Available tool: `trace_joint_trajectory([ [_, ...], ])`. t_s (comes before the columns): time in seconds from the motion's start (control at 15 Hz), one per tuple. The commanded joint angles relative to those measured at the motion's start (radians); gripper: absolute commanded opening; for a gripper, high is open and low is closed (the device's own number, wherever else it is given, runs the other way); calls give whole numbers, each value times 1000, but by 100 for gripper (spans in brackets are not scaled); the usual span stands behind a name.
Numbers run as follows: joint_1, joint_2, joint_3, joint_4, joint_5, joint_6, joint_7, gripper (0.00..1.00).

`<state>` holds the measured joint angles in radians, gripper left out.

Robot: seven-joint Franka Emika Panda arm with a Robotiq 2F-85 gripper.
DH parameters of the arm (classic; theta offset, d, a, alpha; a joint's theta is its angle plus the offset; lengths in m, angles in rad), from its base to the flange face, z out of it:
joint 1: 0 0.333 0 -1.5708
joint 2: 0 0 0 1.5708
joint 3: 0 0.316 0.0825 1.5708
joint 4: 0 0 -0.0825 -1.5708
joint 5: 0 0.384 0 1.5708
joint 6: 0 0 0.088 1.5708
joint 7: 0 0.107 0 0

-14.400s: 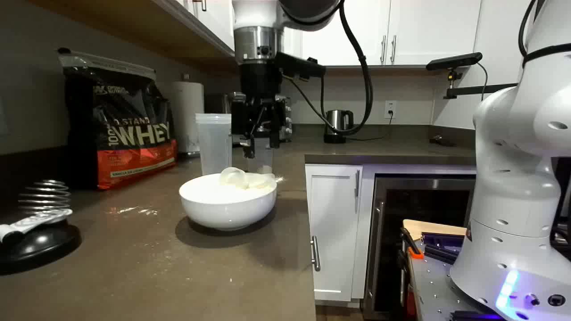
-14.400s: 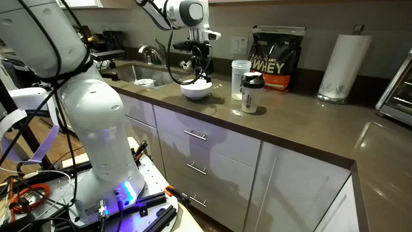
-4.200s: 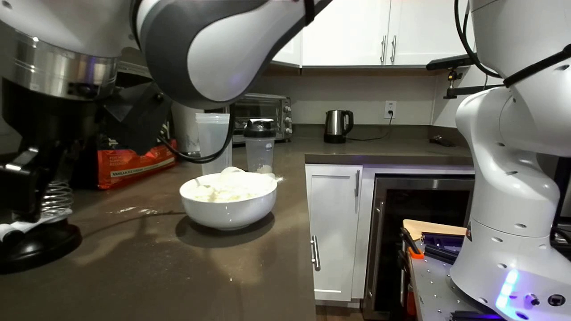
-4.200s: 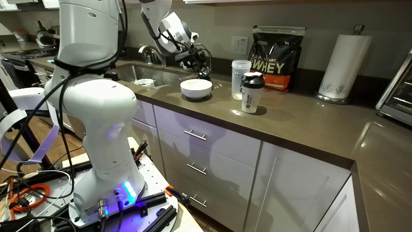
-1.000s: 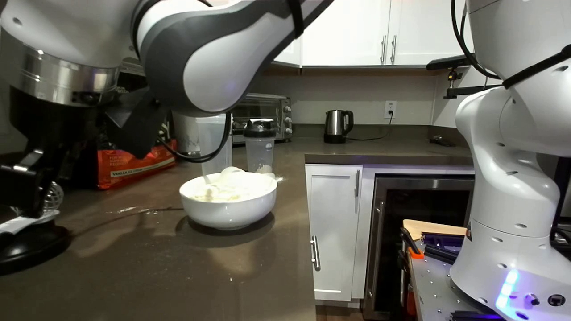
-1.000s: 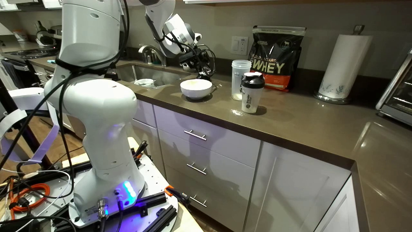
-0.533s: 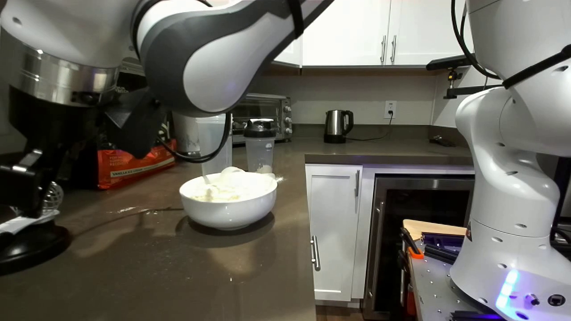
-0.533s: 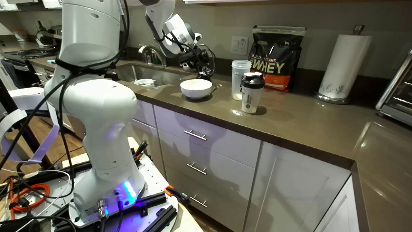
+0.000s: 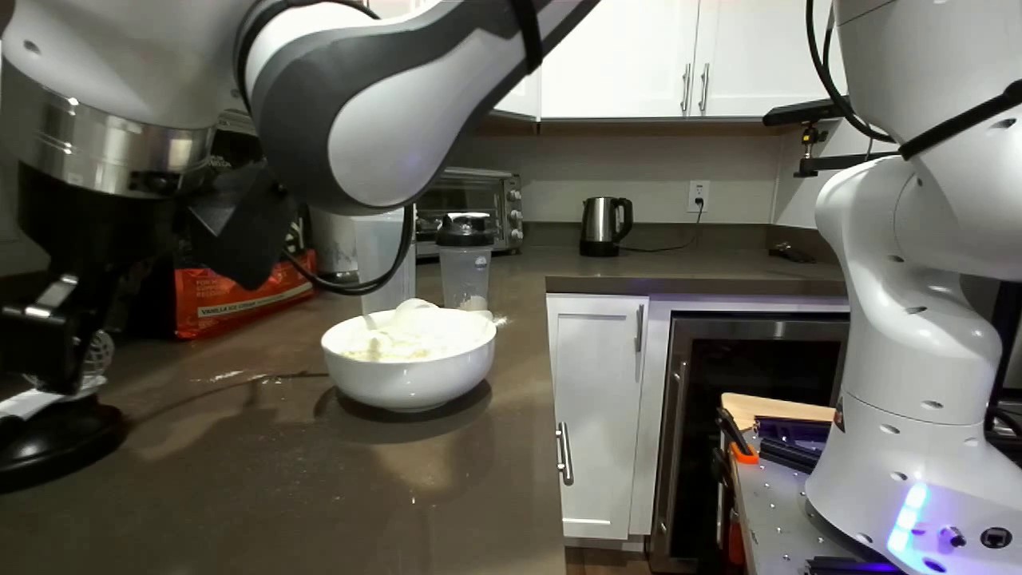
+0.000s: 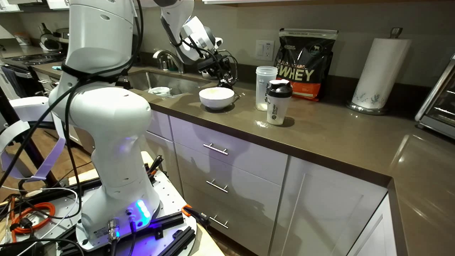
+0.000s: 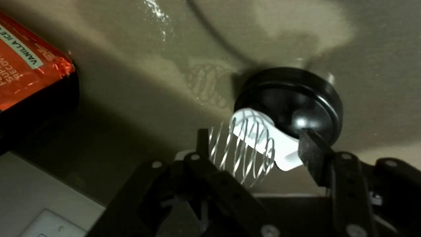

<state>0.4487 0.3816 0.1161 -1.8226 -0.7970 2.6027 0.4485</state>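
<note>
My gripper [image 11: 255, 140] stands partly open around a coiled wire ball [image 11: 244, 147] in the wrist view. The ball's coils run up against the left fingertip in that view; whether they touch it I cannot tell. A gap separates the ball from the right fingertip [image 11: 309, 149]. Beneath lies a round black lid [image 11: 296, 98] with a white plastic piece [image 11: 284, 148] across it, on the counter. In an exterior view, the wire ball [image 9: 100, 351] and lid [image 9: 60, 443] appear at the left edge, partly hidden by the gripper.
A white bowl [image 9: 409, 383] heaped with pale powder stands near the counter's front edge, in both exterior views. Beyond it are a clear tall cup [image 10: 266, 87], a black-topped shaker [image 10: 278, 106] and a black-and-orange WHEY bag [image 10: 305, 65]. The sink [image 10: 170, 85] lies nearby.
Earlier my gripper hung over the bowl; it has since come to the wire ball. The lid and ball have shifted slightly. Over the last second the gripper dipped a little and its fingers narrowed.
</note>
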Motion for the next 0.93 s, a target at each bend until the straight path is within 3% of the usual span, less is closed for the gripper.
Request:
trace_joint_trajectory([
  [0.0,-3,10,-4,4,-13,29,5,70],
  [0.27,-3,13,-4,3,-10,29,3,68],
  [0.47,-3,13,-5,2,-10,29,3,56],
  [0.87,-4,4,-7,-5,-11,31,8,59],
])
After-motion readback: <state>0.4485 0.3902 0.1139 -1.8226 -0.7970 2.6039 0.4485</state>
